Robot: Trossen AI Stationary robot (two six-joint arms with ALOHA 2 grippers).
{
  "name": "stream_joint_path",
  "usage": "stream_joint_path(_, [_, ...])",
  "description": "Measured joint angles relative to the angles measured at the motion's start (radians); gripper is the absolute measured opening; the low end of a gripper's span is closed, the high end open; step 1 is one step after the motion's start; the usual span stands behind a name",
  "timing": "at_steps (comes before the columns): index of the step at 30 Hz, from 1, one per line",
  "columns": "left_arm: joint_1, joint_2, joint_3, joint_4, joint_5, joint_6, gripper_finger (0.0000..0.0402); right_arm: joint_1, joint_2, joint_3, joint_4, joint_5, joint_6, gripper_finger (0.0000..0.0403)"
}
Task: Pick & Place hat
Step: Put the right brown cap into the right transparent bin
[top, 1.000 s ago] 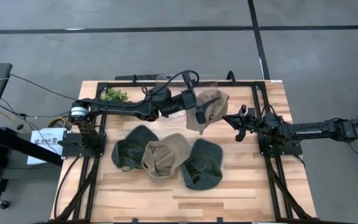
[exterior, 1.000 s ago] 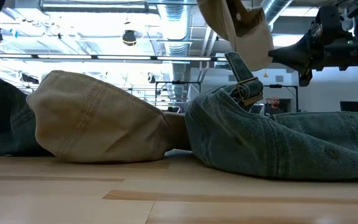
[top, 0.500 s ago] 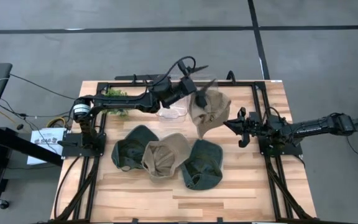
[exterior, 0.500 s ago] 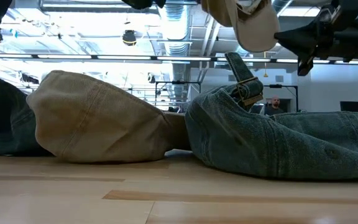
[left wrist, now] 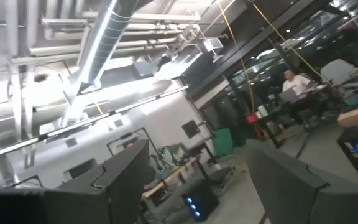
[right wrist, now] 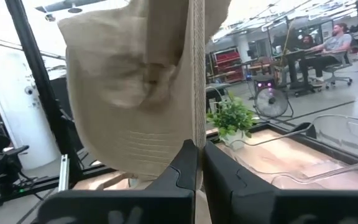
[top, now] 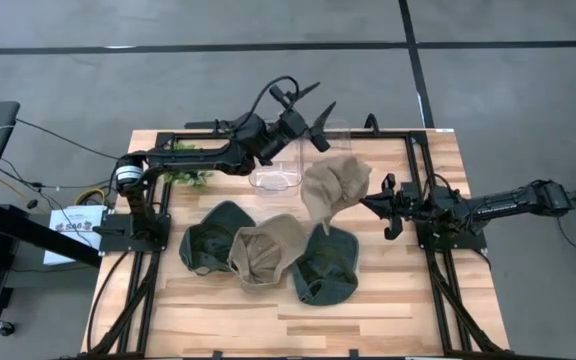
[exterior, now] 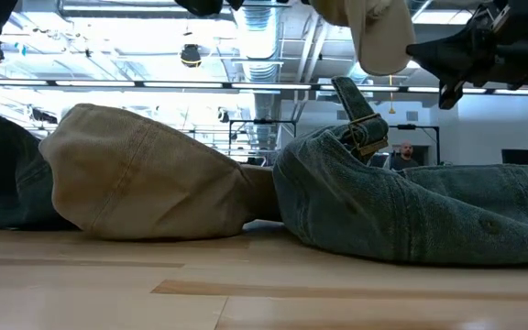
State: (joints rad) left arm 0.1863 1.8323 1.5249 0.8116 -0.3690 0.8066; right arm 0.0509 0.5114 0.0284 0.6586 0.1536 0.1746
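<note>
Front of surface point(top: 368, 315): dark green hat point(top: 213, 240), tan hat point(top: 268, 250), second green hat point(top: 328, 265), lying side by side, overlapping.
Carried tan hat point(top: 333, 185): hanging above the surface, behind the row.
Right claw point(top: 380, 202): clenched on the carried tan hat's strap.
Clear container point(top: 276, 178): beside the carried hat.
Left claw point(top: 313, 100): raised at the far edge, fingers spread, holding nothing.

The right gripper point(right wrist: 199, 163) has its fingers closed on the tan hat's strap point(right wrist: 197, 74). The tan hat point(right wrist: 129, 93) hangs at 12 o'clock; a green plant point(right wrist: 232, 118) stands at 3 o'clock.
</note>
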Motion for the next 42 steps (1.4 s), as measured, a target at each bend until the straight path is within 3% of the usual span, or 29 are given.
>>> stream_joint_path(7, [-0.042, -0.041, 0.0, -0.008, 0.018, -0.083, 0.0264, -0.01, 0.0, 0.0, -0.008, 0.008, -0.003, 0.0002])
stream_joint_path(17, [-0.152, -0.097, 0.0, -0.239, 0.268, -0.232, 0.0264, -0.046, 0.0, 0.0, -0.034, 0.049, 0.0, 0.0002])
stream_joint_path(27, [-0.149, -0.098, 0.0, -0.363, 0.201, -0.13, 0.0264, -0.046, 0.0, 0.0, -0.031, 0.06, 0.001, 0.0002])
stream_joint_path(33, [-0.156, -0.091, 0.0, -0.392, 0.329, -0.282, 0.0264, -0.046, 0.0, 0.0, -0.03, 0.06, 0.001, 0.0002])
stream_joint_path(42, [-0.162, -0.041, 0.0, -0.296, 0.326, -0.232, 0.0264, -0.046, 0.0, 0.0, -0.023, 0.059, 0.001, 0.0002])
